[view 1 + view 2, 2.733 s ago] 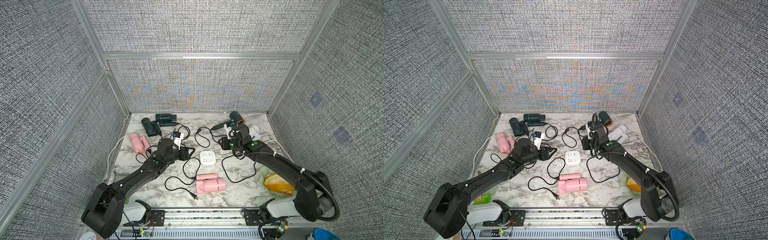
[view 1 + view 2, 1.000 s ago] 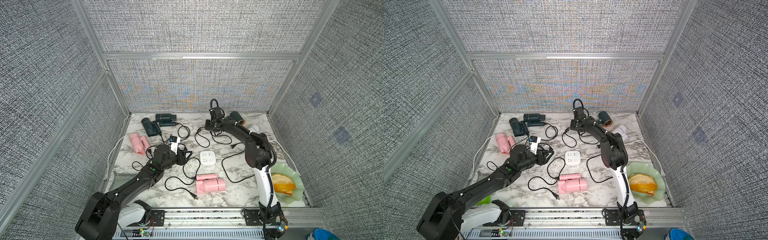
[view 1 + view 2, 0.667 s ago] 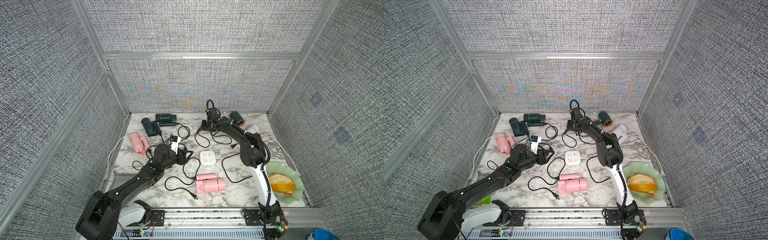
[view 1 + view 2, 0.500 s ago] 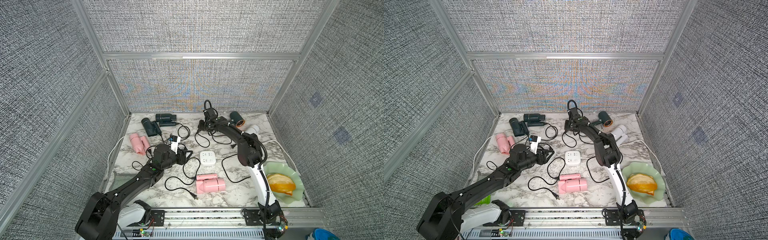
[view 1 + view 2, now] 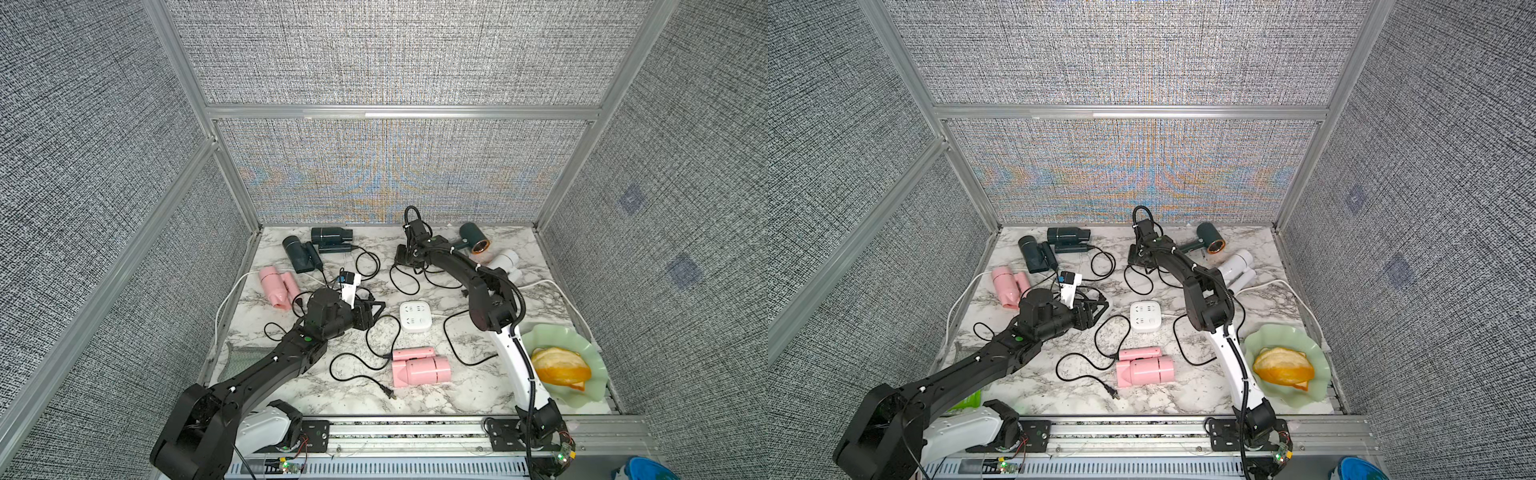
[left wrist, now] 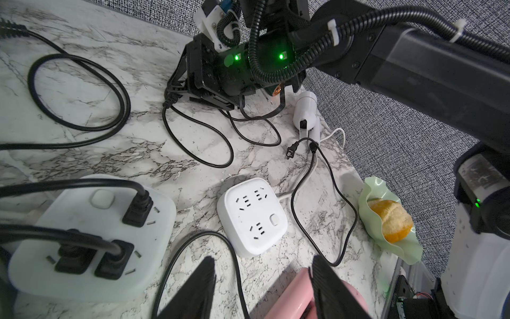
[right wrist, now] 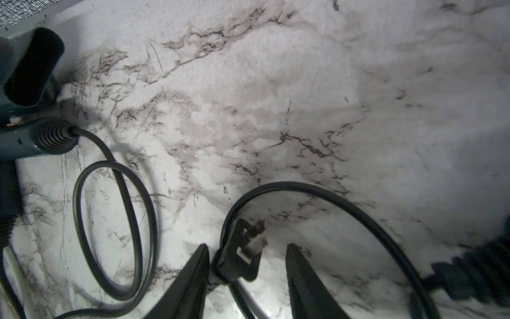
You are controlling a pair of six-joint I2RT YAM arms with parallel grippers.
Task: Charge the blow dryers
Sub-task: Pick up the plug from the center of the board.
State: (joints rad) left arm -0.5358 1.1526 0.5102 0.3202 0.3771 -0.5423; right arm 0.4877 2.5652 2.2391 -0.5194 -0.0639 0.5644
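Between parted right gripper [image 7: 247, 245] jaws, black plug [image 7: 237, 256], touching one.

Two teal dryers [image 5: 331, 236] at 11 o'clock; copper-ringed dryer [image 5: 473, 239] at 1; white dryer [image 5: 503, 262] at 2; left pink dryer [image 5: 276, 286] at 9; front pink dryer [image 5: 422, 370] at 6; all lying flat

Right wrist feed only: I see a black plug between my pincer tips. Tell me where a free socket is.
Observer: The white square socket block lies mid-table with all its sockets empty, nearer the robot's base than the right pincer.
Operator: Report the other block.
Observer: The second white socket block, seen in the left wrist view, has three black plugs in it.
Operator: Give me the left pincer's state.
Observer: The left pincer is open and holds nothing; the empty block lies just ahead of it.
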